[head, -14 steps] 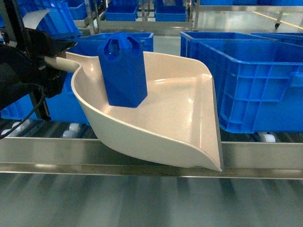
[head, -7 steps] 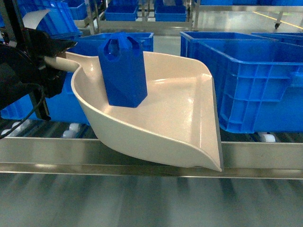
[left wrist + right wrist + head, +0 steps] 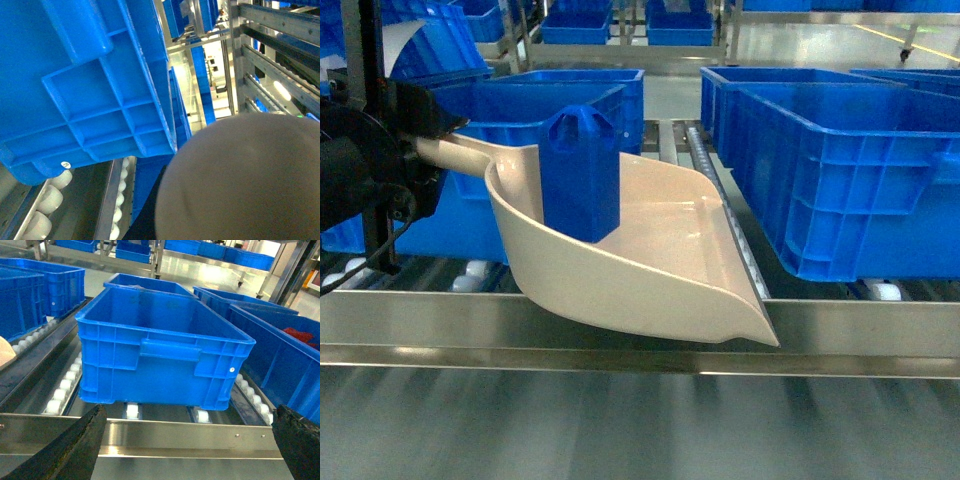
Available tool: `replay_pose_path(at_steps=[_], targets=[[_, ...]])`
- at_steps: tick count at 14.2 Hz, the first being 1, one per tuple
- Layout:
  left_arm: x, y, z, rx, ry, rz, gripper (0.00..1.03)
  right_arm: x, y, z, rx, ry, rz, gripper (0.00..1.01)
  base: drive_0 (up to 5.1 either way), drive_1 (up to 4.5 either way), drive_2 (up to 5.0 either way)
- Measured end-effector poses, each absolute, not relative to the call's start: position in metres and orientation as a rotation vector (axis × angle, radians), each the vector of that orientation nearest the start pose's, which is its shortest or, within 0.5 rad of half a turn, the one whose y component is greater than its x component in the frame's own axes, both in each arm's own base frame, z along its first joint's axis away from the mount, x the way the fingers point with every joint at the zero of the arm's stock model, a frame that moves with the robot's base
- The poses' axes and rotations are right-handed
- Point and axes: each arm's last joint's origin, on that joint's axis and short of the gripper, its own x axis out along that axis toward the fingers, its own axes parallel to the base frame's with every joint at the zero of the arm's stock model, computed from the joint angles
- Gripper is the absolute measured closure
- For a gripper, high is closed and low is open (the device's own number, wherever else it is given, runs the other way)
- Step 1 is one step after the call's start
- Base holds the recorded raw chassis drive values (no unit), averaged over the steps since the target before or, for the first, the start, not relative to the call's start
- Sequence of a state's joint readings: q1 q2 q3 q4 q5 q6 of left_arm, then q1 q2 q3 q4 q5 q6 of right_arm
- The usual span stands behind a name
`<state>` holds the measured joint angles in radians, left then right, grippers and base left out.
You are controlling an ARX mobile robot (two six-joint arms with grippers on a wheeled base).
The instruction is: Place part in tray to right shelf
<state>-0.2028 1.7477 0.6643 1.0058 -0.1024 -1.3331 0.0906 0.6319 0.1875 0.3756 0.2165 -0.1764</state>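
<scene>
My left pincer [image 3: 420,150] clamps the glossy beige scoop-shaped tray's [image 3: 650,275] handle, tall blue plastic block [image 3: 580,172] upright inside, lip over the steel shelf rail [image 3: 860,330]; right pincer [image 3: 187,450] gaping wide

The head camera looks forward and slightly down over the right shelf [image 3: 640,335], close to its front rail, with the tray [image 3: 650,260] filling the middle. The left wrist camera sits tight against the tray's [image 3: 240,180] underside, facing up along a blue crate [image 3: 90,75]. The right wrist camera looks level across the same rail [image 3: 165,440] at another crate [image 3: 160,352], its fingers [image 3: 75,445] framing the bottom corners.
</scene>
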Motion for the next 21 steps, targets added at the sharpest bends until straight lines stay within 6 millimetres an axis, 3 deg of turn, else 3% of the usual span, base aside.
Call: replay_pose_path(at_steps=[4,6,7,13,15,17,20,21], targets=[[0.326,-0.067,0.197,-1.345,0.05,-0.132,0.91,0.15,0.007,0.202,-0.187,0.079,-0.12,0.03,0.0,0.0,0.0],[0.329,-0.063,0.242,-1.371,-0.055,-0.188,0.91,0.15,0.007,0.202,-0.187,0.079,-0.12,0.03,0.0,0.0,0.0],[0.33,-0.059,0.256,-1.367,-0.09,-0.17,0.91,0.15,0.007,0.202,-0.187,0.079,-0.12,0.03,0.0,0.0,0.0],[0.358,0.0,0.309,-1.123,-0.355,0.335,0.91,0.15,0.007,0.202,-0.187,0.079,-0.12,0.03,0.0,0.0,0.0],[0.381,0.013,0.313,-0.97,-0.391,0.481,0.91,0.15,0.007,0.202,-0.187,0.079,-0.12,0.03,0.0,0.0,0.0],[0.398,0.024,0.302,-0.835,-0.342,0.567,0.91,0.15,0.007,0.202,-0.187,0.079,-0.12,0.03,0.0,0.0,0.0],[0.396,0.023,0.316,-0.835,-0.363,0.518,0.91,0.15,0.007,0.202,-0.187,0.079,-0.12,0.03,0.0,0.0,0.0],[0.381,0.022,0.316,-0.856,-0.364,0.493,0.91,0.15,0.007,0.202,-0.187,0.079,-0.12,0.03,0.0,0.0,0.0]])
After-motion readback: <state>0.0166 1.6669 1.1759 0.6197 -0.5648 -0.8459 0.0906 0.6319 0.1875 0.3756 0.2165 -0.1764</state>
